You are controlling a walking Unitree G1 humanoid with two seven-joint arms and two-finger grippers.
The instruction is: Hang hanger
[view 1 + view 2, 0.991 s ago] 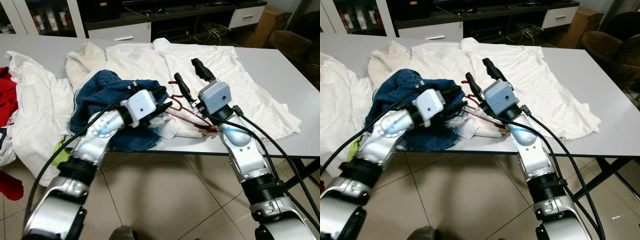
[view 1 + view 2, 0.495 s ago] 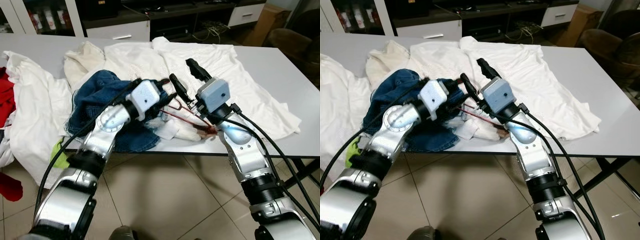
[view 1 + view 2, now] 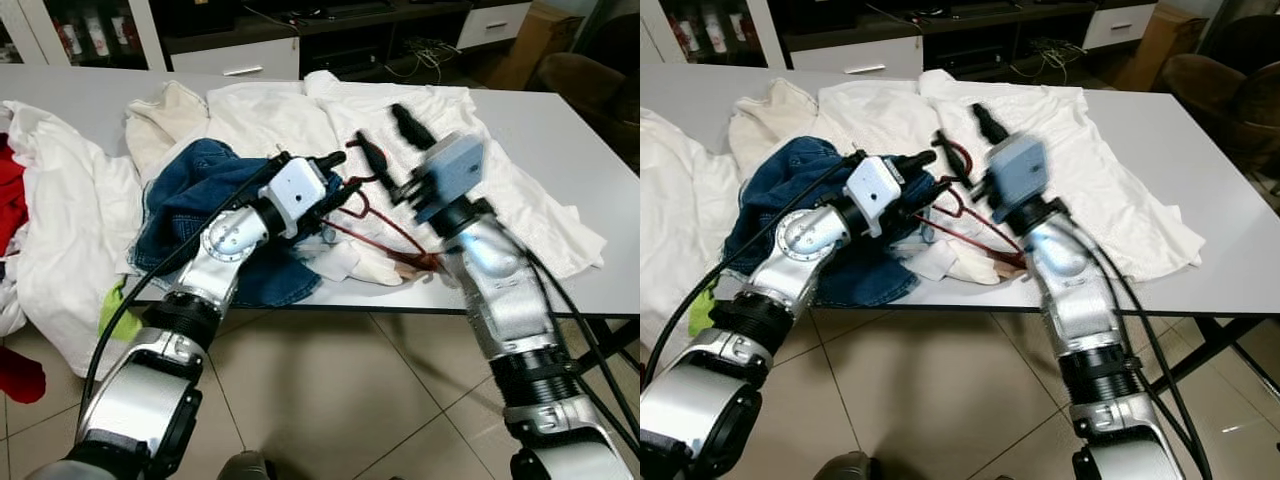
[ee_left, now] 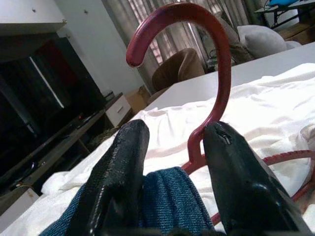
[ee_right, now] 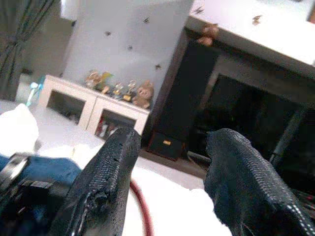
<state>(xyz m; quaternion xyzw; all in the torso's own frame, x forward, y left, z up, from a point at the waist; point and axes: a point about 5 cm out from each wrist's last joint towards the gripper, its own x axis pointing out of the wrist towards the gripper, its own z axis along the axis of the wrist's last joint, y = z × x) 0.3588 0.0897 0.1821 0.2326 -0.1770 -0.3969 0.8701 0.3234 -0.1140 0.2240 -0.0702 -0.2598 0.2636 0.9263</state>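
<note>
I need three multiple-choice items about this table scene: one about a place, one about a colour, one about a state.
1. Where do the left gripper fingers sit?
A. at the hanger's neck
B. on the floor
C. inside a drawer

2. What colour is the hanger?
A. green
B. dark red
C. yellow

3. How is the right gripper?
A. shut on a shirt
B. open, empty
C. shut on the hanger

Key: 1 A, the left wrist view shows the neck between the fingers; 2 B, hook and wire look dark red; 3 B, its fingers stand apart above the white shirt.

Clothes crowd my reach — blue jeans (image 3: pixel 205 195) and white shirts (image 3: pixel 300 115) heaped around the red hanger (image 3: pixel 375 215) — while the table's (image 3: pixel 560 130) bare right end lies open.
</note>
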